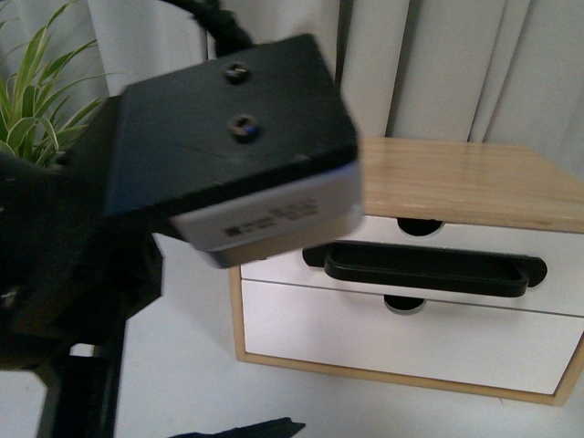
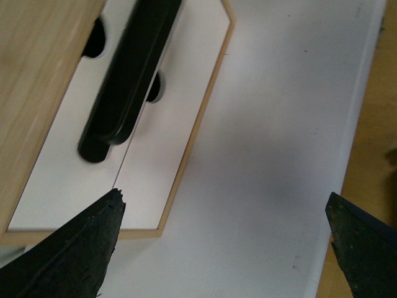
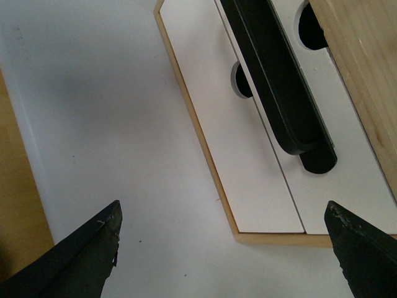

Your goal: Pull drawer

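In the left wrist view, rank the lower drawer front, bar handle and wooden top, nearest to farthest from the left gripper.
1. Lower drawer front, closest to the left gripper.
2. Bar handle, on the upper drawer.
3. Wooden top, beyond both.

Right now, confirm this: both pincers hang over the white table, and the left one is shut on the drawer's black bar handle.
Not shut. The left wrist view shows the left pincer open, nothing between its fingers, the black bar handle of the drawer ahead and untouched. It and the right pincer do hang over the white table.
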You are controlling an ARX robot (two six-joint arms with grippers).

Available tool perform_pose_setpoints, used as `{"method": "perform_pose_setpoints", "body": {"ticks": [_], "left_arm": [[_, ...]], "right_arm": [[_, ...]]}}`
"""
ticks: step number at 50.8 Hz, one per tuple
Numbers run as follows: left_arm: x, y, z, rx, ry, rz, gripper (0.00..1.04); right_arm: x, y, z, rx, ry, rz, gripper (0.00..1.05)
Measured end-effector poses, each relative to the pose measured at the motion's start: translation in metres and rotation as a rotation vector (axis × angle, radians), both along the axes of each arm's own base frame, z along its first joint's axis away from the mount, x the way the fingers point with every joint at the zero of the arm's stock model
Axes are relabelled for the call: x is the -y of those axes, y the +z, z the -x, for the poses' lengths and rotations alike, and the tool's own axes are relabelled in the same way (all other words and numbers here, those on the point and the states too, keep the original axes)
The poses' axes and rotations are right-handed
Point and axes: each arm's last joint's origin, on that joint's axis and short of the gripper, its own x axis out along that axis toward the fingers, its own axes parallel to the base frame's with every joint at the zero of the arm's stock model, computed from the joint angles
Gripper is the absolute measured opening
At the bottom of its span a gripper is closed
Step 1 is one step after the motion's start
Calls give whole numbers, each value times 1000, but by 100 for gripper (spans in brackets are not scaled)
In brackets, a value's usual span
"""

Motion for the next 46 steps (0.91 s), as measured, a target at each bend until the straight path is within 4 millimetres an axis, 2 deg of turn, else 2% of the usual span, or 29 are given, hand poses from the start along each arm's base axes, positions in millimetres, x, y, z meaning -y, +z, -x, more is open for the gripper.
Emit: {"method": "perform_pose_setpoints", "body": {"ticks": [11,23,36,46], "left_arm": [[25,7,-11,-1,-102,-102,98],[54,16,-36,15,-164,-150,98],[75,7,-63,11,-159,-177,98],[78,-3,-82,0,-123,-203,98]], "right_arm": [[-2,-6,-9,12,34,33,96],[-1,-10,-21,20,71,41,96],[0,-15,-37,38,100,69,96],[0,-21,-54,27,123,69,96]]}}
